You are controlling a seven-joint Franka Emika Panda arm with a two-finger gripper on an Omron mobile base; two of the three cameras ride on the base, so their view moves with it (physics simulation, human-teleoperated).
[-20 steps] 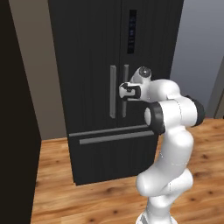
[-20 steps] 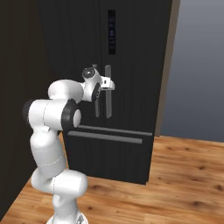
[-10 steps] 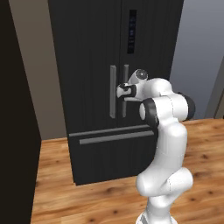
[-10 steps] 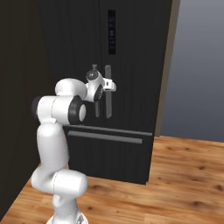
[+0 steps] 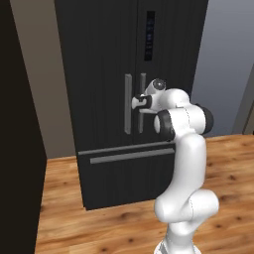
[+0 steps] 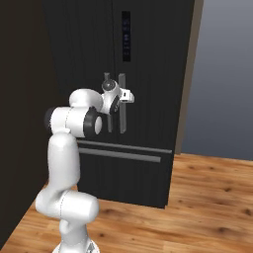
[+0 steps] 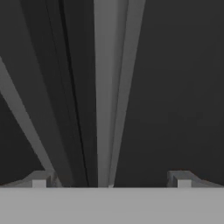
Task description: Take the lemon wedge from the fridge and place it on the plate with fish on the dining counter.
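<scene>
We've got the claw [image 7: 111, 179] wide open and empty, lined up with the fridge [image 5: 99, 59]'s right door handle [image 7: 109, 87] but not yet around it.

Rendered home kitchen: tall black French-door fridge [image 5: 119, 99] with grey vertical bar handles [image 5: 128, 104], a bottom drawer with a grey horizontal pull [image 5: 130, 156] and a dark display strip [image 5: 150, 35] up top. Warm wood-plank floor [image 6: 212, 207], plain grey-blue wall [image 6: 222, 74], dark tall cabinet side [image 5: 17, 149] beside it.
</scene>
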